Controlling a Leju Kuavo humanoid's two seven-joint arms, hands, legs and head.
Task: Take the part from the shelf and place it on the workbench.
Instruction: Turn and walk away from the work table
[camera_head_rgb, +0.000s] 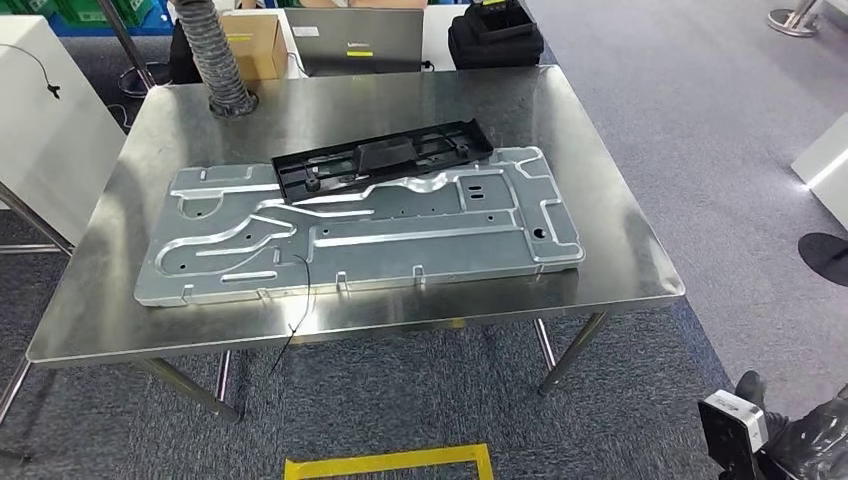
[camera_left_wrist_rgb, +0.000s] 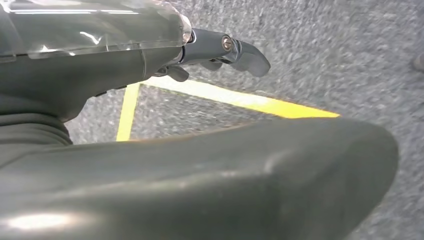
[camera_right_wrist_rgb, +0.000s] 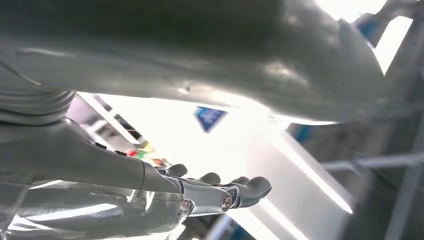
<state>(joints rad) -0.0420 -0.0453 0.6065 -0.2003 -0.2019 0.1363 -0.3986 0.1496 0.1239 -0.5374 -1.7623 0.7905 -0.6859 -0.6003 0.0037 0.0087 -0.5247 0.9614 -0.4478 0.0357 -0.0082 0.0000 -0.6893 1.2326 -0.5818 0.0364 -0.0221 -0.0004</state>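
Observation:
A large silver stamped metal panel (camera_head_rgb: 360, 235) lies flat across the steel workbench (camera_head_rgb: 625, 235). A black plastic part (camera_head_rgb: 385, 155) rests on the panel's far edge. My right hand (camera_right_wrist_rgb: 220, 195) points upward with its fingers stretched out and nothing in them; its dark wrist (camera_head_rgb: 790, 440) shows at the near right corner, well away from the bench. My left hand (camera_left_wrist_rgb: 125, 65) hangs over grey carpet with yellow tape (camera_left_wrist_rgb: 235, 100); its fingers (camera_left_wrist_rgb: 235, 50) are extended and hold nothing.
A grey ribbed hose (camera_head_rgb: 218, 55) stands on the bench's far left corner. Behind the bench are a cardboard box (camera_head_rgb: 255, 40), a laptop (camera_head_rgb: 355, 40) and a black bag (camera_head_rgb: 495, 35). A thin black cable (camera_head_rgb: 300, 300) hangs over the front edge. Yellow floor tape (camera_head_rgb: 390, 462) marks the near side.

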